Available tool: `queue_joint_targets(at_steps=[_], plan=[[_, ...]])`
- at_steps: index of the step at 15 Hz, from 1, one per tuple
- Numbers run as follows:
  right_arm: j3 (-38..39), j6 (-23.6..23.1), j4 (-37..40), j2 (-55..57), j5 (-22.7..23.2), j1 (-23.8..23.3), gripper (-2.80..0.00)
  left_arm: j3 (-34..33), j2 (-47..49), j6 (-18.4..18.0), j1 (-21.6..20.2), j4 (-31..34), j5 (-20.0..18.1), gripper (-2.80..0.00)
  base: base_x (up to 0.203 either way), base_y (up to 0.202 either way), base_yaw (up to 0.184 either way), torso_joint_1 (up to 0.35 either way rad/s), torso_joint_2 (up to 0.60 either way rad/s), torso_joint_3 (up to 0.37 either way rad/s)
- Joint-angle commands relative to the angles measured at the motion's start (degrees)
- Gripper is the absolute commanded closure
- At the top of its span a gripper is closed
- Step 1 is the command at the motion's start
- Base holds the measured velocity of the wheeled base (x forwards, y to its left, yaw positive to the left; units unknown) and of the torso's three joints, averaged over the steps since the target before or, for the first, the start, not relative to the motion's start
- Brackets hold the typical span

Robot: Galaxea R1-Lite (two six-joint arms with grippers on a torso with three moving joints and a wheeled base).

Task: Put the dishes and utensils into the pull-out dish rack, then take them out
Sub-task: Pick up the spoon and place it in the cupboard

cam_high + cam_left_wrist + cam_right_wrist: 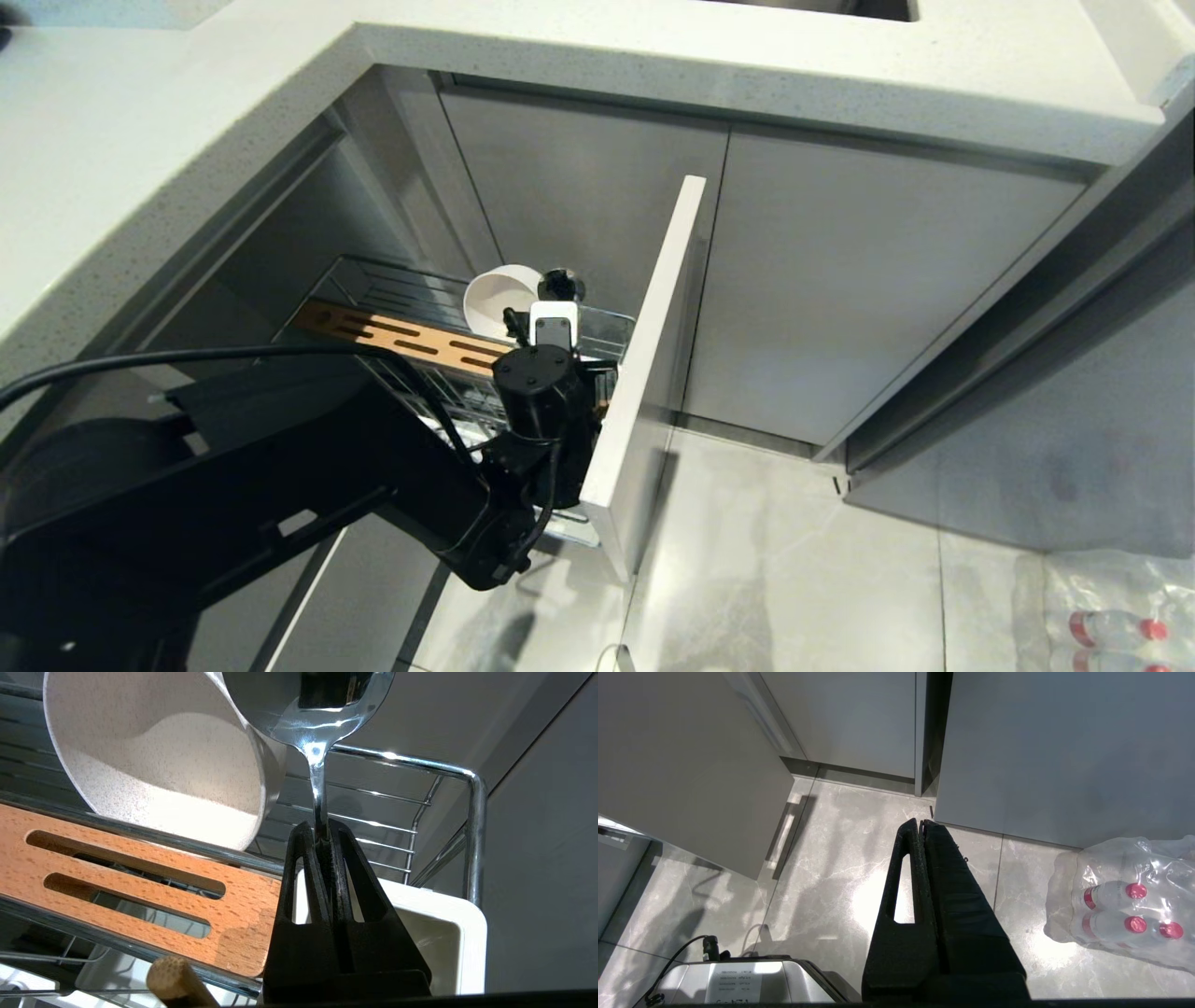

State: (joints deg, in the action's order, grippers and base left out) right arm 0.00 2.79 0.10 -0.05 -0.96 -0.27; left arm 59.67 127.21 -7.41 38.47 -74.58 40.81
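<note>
Left gripper (322,833) is clamped on the spoon (314,728) handle, bowl end up, held over the white utensil cup (460,933) at the front corner of the pull-out dish rack (392,289). Rack is pulled out, its pale grey front panel (653,373) standing proud of the cabinet doors (878,289). White bowl (159,760) is seen tilted on its side in the rack, just behind the slotted wooden strip (140,882). A light-wood chopstick end (175,982) is visible close to the left wrist camera. Right gripper (922,826) is parked above the floor (831,858) with fingers pressed together, nothing held; a wrapped bottle pack (1125,905) is seen nearby.
</note>
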Motion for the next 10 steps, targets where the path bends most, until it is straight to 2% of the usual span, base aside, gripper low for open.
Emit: queue_joint_targets(at_steps=[1,6,7,10], plan=[[0.1,0.0,0.0,0.0,0.0,0.0,0.0,0.0,0.3,-0.1,0.0,-0.4,0.2,0.0,0.0,0.0,0.0,0.0,0.0,0.0],[0.1,0.0,0.0,0.0,0.0,0.0,0.0,0.0,0.2,-0.3,0.0,0.2,0.3,0.0,0.0,0.0,0.0,0.0,0.0,0.0],[0.1,0.0,0.0,0.0,0.0,0.0,0.0,0.1,0.2,-0.3,0.0,0.2,0.3,-2.8,0.0,0.0,0.0,0.0,0.0,0.0],[0.1,0.0,0.0,0.0,0.0,0.0,0.0,0.1,-0.1,-0.4,0.0,0.2,0.3,-2.8,0.0,0.0,0.0,0.0,0.0,0.0]])
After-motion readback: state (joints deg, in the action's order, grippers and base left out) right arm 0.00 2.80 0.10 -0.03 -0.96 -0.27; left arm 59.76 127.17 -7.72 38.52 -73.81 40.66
